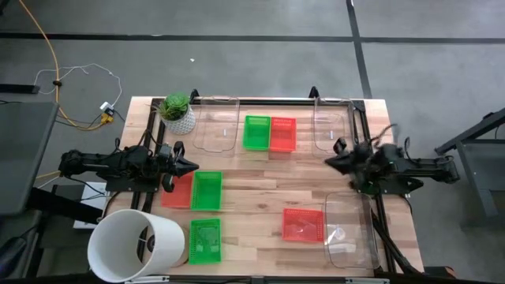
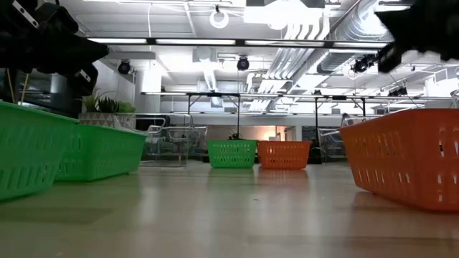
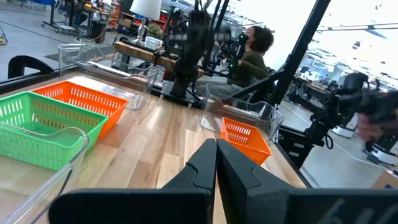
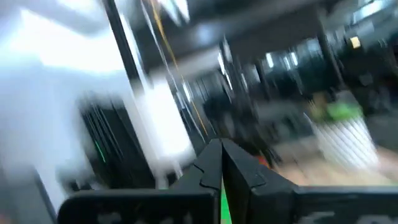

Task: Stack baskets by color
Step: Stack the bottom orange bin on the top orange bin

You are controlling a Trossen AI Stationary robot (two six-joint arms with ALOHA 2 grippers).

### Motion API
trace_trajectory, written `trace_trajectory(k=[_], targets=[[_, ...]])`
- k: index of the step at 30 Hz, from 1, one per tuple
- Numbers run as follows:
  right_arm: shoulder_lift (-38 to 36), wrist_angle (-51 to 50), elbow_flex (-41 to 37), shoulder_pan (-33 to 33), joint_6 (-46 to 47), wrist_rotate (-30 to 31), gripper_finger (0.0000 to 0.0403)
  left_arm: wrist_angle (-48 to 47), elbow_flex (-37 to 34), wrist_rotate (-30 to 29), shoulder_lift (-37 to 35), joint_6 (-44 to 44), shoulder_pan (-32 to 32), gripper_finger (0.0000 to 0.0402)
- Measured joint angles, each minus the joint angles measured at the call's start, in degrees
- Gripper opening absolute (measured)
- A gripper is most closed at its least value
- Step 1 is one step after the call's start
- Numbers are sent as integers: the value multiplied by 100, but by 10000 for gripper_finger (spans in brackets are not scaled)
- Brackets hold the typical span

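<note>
Green and red baskets lie spread over the wooden table. One green basket (image 1: 256,132) and one red basket (image 1: 282,133) sit side by side at the far middle. A red basket (image 1: 177,190) and a green basket (image 1: 207,191) sit side by side at the left. Another green basket (image 1: 205,240) lies near the front left, and another red basket (image 1: 304,224) at the front right. My left gripper (image 1: 193,166) is shut, level, just above the left pair's far edge. My right gripper (image 1: 330,162) is shut at the right side, above bare wood. Neither holds anything.
A large white bucket (image 1: 134,244) lies at the front left corner. A potted plant (image 1: 178,112) stands at the far left. Clear plastic bins sit at the far left (image 1: 216,124), far right (image 1: 331,126) and front right (image 1: 349,233). Bare wood (image 1: 260,189) lies in the middle.
</note>
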Motion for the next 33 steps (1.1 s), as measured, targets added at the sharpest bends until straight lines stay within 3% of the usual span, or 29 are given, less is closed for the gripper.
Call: trace_trajectory(k=[6, 10, 13, 17, 22, 28, 33], targets=[[14, 2270, 237, 0, 576, 1351, 0, 0, -1, 0, 0, 0, 0, 1], [337, 2208, 680, -2, 551, 1826, 0, 1, 0, -1, 0, 0, -1, 1], [1025, 1684, 1234, -1, 531, 1651, 0, 1, 0, 0, 0, 0, 1, 1], [2239, 275, 2308, 0, 947, 1403, 0, 1, 0, 1, 0, 0, 0, 1], [3747, -2883, 4182, 0, 1350, 852, 24, 0, 0, 0, 0, 0, 0, 1], [5541, -6063, 6330, 274, 1594, -61, 116, -1, -2, -1, 0, 0, -1, 1], [6714, -8074, 7471, 700, 1594, -766, 192, 1, -1, -1, 0, 0, 0, 1]])
